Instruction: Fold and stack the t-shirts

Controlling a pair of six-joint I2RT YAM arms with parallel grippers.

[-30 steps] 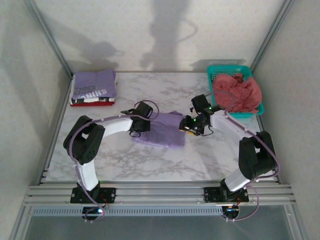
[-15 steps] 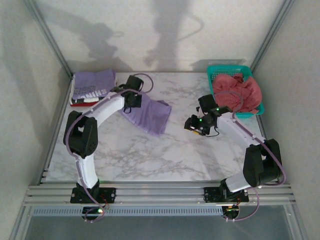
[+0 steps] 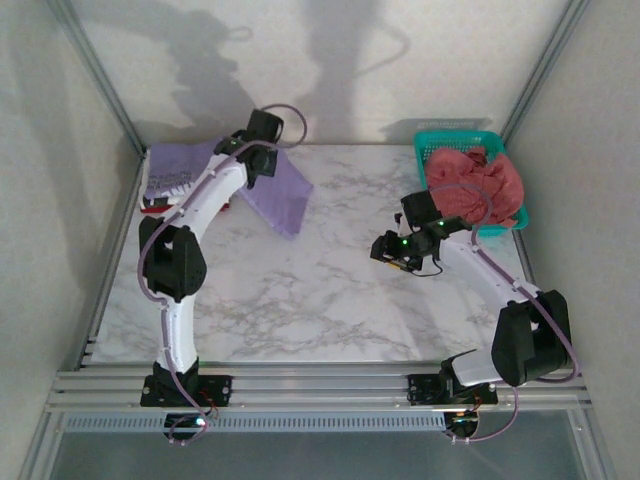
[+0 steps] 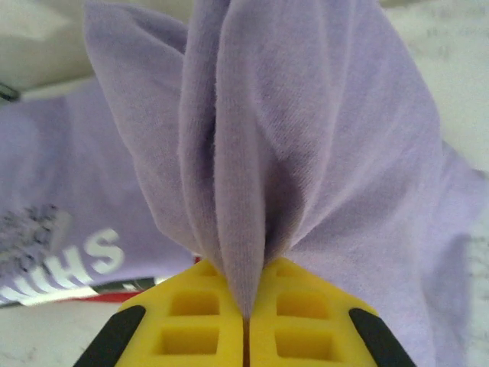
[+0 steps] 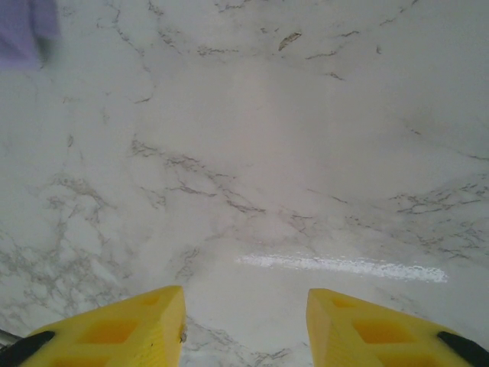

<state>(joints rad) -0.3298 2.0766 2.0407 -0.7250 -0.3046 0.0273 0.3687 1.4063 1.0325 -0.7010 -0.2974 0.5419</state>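
Note:
My left gripper (image 3: pixel 262 152) is shut on a pinched fold of the plain lavender t-shirt (image 3: pixel 279 196), which hangs from it over the table's back left. In the left wrist view the cloth (image 4: pixel 306 138) bunches between the yellow fingers (image 4: pixel 191 313) of that gripper (image 4: pixel 246 317). Just left of it lies the stack of folded t-shirts (image 3: pixel 172 178), topped by a purple tee with white lettering (image 4: pixel 53 229) over a red layer (image 4: pixel 114 294). My right gripper (image 3: pixel 386 250) hovers open over bare marble (image 5: pixel 252 153), nothing between its fingers (image 5: pixel 246 321). A coral-pink t-shirt (image 3: pixel 478 186) is heaped in the basket.
The teal mesh basket (image 3: pixel 450 139) stands at the back right, close behind the right arm. Grey walls and metal frame posts close in the marble table (image 3: pixel 330 300) on three sides. A corner of lavender cloth (image 5: pixel 27 30) shows at the right wrist view's top left.
My left arm has lifted the lavender t-shirt off the middle of the table and carried it back-left towards the stack. The right gripper has drawn slightly back to the right, still open.

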